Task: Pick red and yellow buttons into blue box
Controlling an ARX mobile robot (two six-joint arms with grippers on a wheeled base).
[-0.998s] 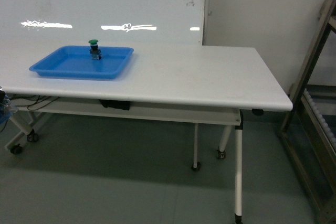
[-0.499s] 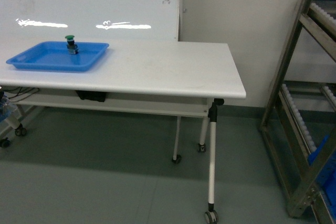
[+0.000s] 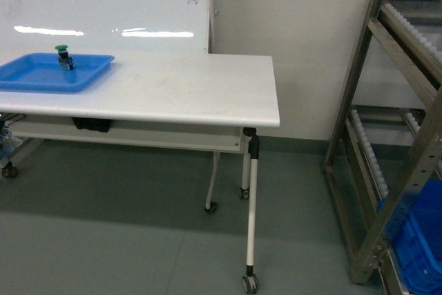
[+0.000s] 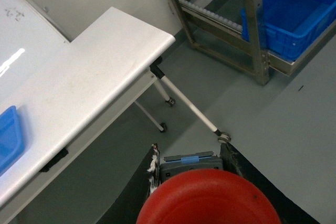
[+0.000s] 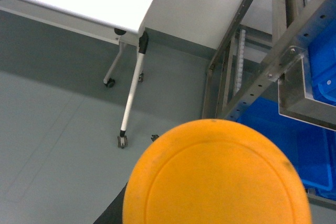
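L jaws clamp red button (image 4: 209, 199); R jaws clamp yellow button (image 5: 218, 177). Rack (image 3: 400, 136) fronts blue box (image 3: 421, 243).

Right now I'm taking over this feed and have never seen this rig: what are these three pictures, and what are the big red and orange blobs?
It is a wheeled robot with two arms. The head camera looks forward at a white table carrying a shallow blue tray with a green-capped button in it, and a metal rack on the right holding a blue box. The other two pictures come from cameras on each wrist, looking past the grippers. The red blob is the red button, held in the left gripper. The orange-yellow disc is the yellow button at the right gripper; its fingers are hidden behind the cap.
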